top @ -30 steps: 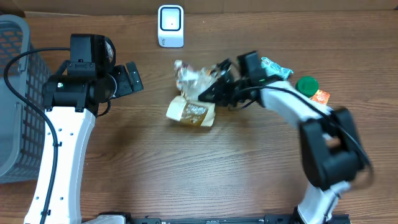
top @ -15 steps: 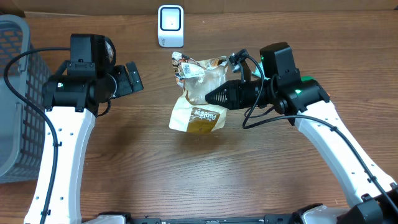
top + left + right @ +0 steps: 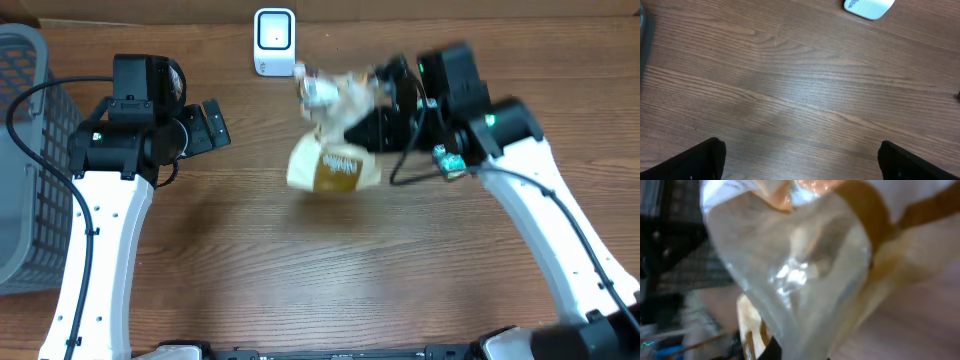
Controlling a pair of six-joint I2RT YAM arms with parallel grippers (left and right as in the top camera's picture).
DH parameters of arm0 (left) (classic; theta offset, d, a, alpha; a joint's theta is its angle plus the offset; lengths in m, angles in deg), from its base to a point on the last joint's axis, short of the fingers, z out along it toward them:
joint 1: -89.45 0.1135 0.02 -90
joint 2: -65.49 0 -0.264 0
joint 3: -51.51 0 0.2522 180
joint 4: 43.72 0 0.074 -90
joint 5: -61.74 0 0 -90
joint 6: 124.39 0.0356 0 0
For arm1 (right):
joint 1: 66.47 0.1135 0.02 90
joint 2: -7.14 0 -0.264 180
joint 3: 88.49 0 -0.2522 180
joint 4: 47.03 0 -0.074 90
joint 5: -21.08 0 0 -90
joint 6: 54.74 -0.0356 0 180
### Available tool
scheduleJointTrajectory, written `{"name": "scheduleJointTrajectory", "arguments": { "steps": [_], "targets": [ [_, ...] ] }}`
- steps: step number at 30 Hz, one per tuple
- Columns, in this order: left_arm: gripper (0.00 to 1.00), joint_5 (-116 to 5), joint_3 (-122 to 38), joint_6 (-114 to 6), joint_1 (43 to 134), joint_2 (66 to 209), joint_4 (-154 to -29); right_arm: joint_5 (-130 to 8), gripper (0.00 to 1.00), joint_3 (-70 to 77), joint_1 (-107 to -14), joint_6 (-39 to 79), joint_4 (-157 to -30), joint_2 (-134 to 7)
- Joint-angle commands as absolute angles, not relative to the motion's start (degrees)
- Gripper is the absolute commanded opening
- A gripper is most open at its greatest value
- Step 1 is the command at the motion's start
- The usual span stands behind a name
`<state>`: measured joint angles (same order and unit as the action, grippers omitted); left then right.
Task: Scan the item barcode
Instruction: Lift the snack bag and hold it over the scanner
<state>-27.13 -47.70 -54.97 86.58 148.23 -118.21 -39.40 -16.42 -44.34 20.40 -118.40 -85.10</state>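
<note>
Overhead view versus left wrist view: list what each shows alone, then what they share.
Overhead only: the right gripper, shut on a crinkly snack bag held near the barcode scanner. Left wrist only: a close look at bare wood grain between its own fingertips. Shared: the white barcode scanner, the wooden table, and the left gripper, open and empty.

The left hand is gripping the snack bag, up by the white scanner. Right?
No: the right hand grips the snack bag, up by the white scanner. The overhead view shows it; the left hand stands open and empty.
</note>
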Motion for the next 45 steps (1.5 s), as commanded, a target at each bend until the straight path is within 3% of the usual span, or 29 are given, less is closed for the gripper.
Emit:
{"name": "scheduleJointTrajectory", "arguments": {
  "steps": [1,4,8,21,33,45],
  "targets": [
    [1.00,-26.8,-48.5,-53.7,86.8,148.3,-118.2,-60.2,0.04,-30.1,-40.6,26.7,-121.0,-91.4],
    [0.99,-26.8,-48.5,-53.7,86.8,148.3,-118.2,-78.7,0.04,-36.0,-37.5,32.4,-118.0,-97.8],
    [0.99,-26.8,-48.5,-53.7,86.8,148.3,-118.2,-94.3,0.04,-35.7,-35.6,42.2,-103.5,-104.1],
    [0.99,-26.8,-48.5,-53.7,86.8,148.3,-118.2,-98.0,0.04,-35.7,-35.5,95.5,-67.0,-123.3],
    [1.00,-26.8,-48.5,-53.7,86.8,148.3,-118.2,-99.4,0.04,-35.7,-35.6,108.0,-41.1,-134.5],
    [1.00,-26.8,-48.5,-53.7,86.8,148.3,-118.2,-100.3,0.04,-35.7,-35.6,102.7,-37.7,-137.9]
  ]
}}
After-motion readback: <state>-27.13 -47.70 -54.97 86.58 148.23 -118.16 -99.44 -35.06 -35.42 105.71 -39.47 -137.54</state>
